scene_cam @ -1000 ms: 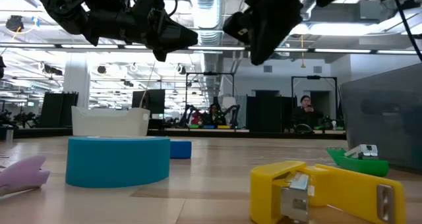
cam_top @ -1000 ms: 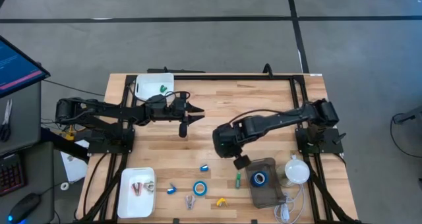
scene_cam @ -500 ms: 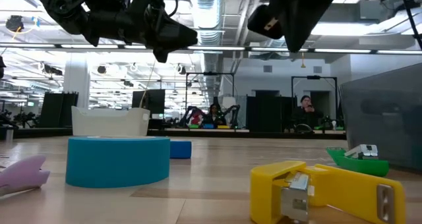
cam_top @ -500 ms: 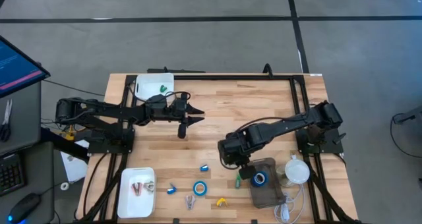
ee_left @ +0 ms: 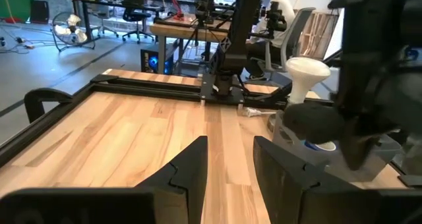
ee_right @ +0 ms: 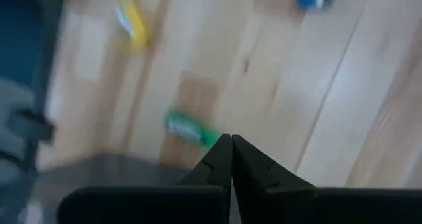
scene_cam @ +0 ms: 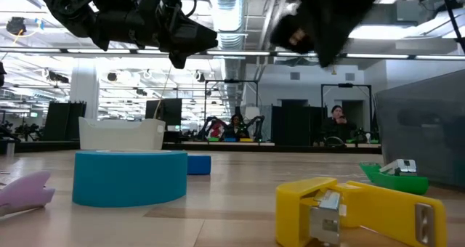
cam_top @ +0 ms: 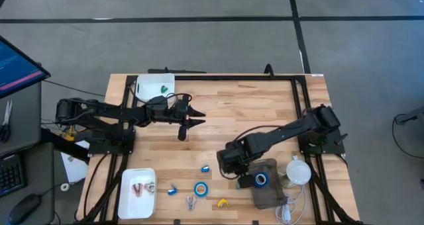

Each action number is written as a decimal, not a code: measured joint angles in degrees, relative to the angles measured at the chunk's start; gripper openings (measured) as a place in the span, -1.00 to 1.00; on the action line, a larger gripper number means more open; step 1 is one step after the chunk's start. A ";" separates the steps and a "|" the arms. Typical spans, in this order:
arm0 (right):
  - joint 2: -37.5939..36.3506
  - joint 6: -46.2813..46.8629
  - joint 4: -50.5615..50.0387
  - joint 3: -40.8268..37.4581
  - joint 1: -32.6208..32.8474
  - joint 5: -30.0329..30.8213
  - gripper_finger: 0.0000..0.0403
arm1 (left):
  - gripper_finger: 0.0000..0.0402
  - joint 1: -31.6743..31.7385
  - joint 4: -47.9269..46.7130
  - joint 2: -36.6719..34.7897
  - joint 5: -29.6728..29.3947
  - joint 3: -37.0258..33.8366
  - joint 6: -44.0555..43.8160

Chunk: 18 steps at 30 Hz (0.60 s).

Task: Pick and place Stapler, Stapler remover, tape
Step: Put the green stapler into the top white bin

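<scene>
A blue tape roll (cam_top: 200,188) (scene_cam: 129,176) lies flat near the table's near edge. A second roll (cam_top: 260,179) sits inside the dark container (cam_top: 268,197). Two small blue pieces (cam_top: 205,168) (cam_top: 172,190) lie nearby. The green stapler (ee_right: 188,130) (scene_cam: 396,178) lies just ahead of my right gripper (ee_right: 231,141) (cam_top: 237,174), which is shut and touches nothing. The yellow stapler lies nearer the front edge. My left gripper (ee_left: 231,171) (cam_top: 193,116) hovers open over the table's middle left.
A white tray (cam_top: 156,86) stands at the far left corner, and another (cam_top: 137,192) with small items at the near left. A purple object (cam_top: 191,201) lies beside the tape. A white round object (cam_top: 298,171) with a cord stands right of the container.
My right gripper has moved toward the table's near edge and downward, coming over the green stapler beside the dark container. Its picture in the low view is blurred by motion. My left arm has kept still.
</scene>
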 joint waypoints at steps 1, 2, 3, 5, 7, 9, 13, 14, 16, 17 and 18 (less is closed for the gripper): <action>0.66 -0.28 0.04 -0.01 0.34 -0.10 -1.00 | -0.44 0.00 -0.09 0.00 0.01 0.00 0.00; 1.43 -0.97 1.54 0.27 0.57 -0.38 -1.00 | -0.44 0.00 -0.30 0.00 -0.01 0.00 0.00; 1.84 -1.83 1.93 0.33 0.88 -0.38 -1.00 | -0.44 0.00 -0.48 0.00 -0.01 0.00 0.00; 2.82 -2.80 0.08 0.21 1.60 -0.40 -1.00 | -0.44 0.00 -0.78 -0.06 -0.01 -0.02 0.00; 4.29 -3.04 2.26 0.62 2.16 -0.44 -1.00 | -0.44 0.00 -1.70 -0.07 -0.01 -0.09 -0.01; 5.12 -2.68 0.04 0.50 2.58 -0.61 -1.00 | -0.44 0.00 -2.04 -0.07 -0.01 -0.06 -0.01; 7.17 -2.54 -0.62 0.78 2.99 -1.72 -1.00 | -0.44 0.00 -2.75 -0.11 -0.01 -0.38 -0.13; 7.91 -2.57 -0.38 1.28 3.06 -1.77 -1.00 | -0.44 0.00 -2.73 -0.19 -0.03 -0.72 -0.09; 8.30 -2.63 -0.78 1.36 3.28 -1.84 -1.00 | -0.44 0.00 -3.28 -0.18 -0.03 -0.97 -0.07; 8.16 -2.59 -1.46 1.28 3.34 -2.05 -1.00 | -0.44 0.00 -3.17 -0.18 -0.03 -1.03 -0.04; 8.16 -2.61 -0.52 1.33 3.34 -2.46 -1.00 | -0.44 0.00 -2.98 -0.19 -0.03 -1.20 -0.05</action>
